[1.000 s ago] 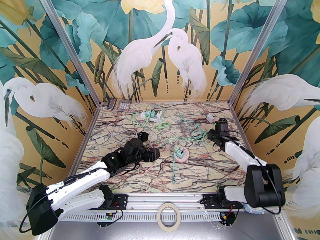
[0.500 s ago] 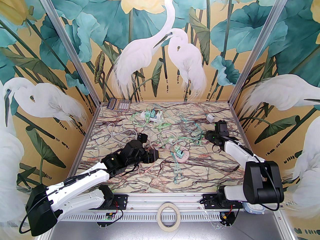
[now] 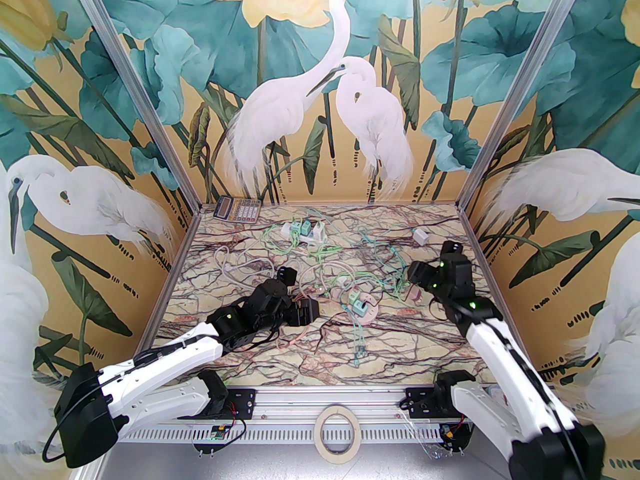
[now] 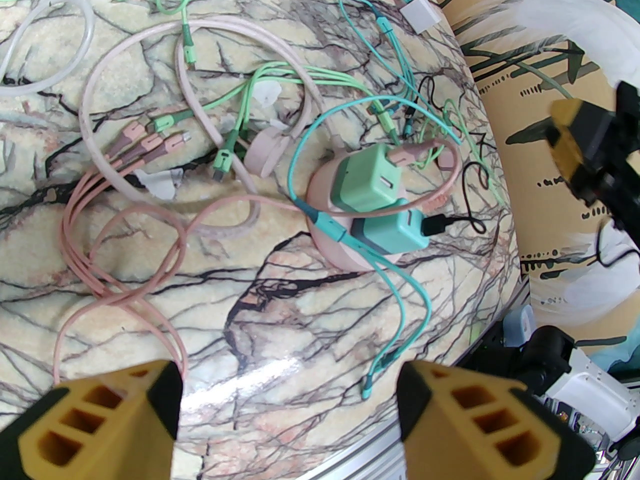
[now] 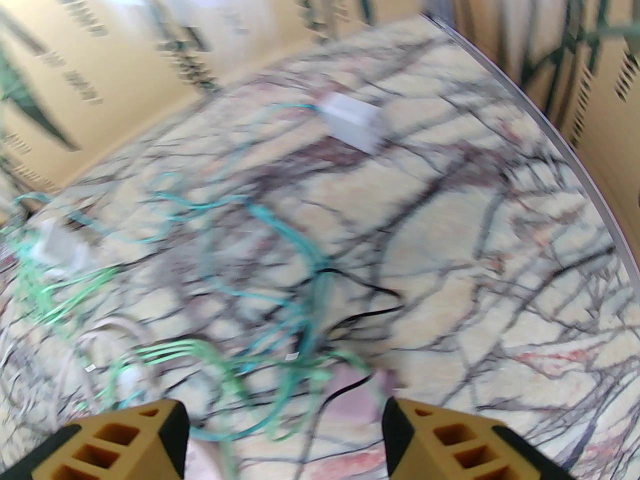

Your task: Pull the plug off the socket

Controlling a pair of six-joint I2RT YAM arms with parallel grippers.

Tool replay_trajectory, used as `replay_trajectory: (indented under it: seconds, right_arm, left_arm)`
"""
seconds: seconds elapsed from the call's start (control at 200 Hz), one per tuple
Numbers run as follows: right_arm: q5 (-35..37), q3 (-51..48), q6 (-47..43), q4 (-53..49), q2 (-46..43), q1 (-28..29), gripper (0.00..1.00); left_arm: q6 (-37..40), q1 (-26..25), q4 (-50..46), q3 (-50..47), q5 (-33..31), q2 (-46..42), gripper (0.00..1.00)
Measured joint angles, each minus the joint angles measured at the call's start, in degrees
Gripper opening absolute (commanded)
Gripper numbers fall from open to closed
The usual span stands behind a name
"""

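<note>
Herons and lotus leaves are painted on the walls around a marble-patterned tabletop [image 3: 400,363] that carries many loose cables. Near the middle of the tabletop, a little toward the near edge, lies the round pink socket [image 4: 345,260]. Two plugs sit in it side by side, a light green plug [image 4: 367,185] and a teal plug [image 4: 395,233]. A pink cable [image 4: 415,153] goes into the first one and a black cable [image 4: 440,223] into the second.

The left gripper [image 4: 290,388] is just beside the socket on its left, with jaws spread and nothing between them. The right gripper [image 5: 285,418] is closer to the right edge, over a tangle of teal cables [image 5: 300,258]. Its jaws are also spread and empty, though its wrist view is blurred.

I judge that the step in hand is the approach to a plug. To do it well, one gripper should take one plug by its two flat sides, low on the body and not on the cable. The other gripper should press the pink base down, because the socket seems light and would probably lift together with the plug. The pull should go straight along the pins, without twisting. The cables crossing the plugs may catch a finger, so a slow approach is better.
</note>
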Motion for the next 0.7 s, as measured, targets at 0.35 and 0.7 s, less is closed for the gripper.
replay_trajectory:
  seconds: [0.35, 0.7]
  right_arm:
    - [-2.3, -1.8, -3.4, 1.7, 1.4, 19.0, 0.54]
    - [1.1, -6.7, -3.4, 2.8, 1.9, 27.7, 0.38]
  left_arm:
    - [-0.4, 0.0, 2.6, 0.0, 0.0, 4.4, 0.78]
    - [-2.3, -1.4, 6.7, 2.3, 0.7, 15.7, 0.64]
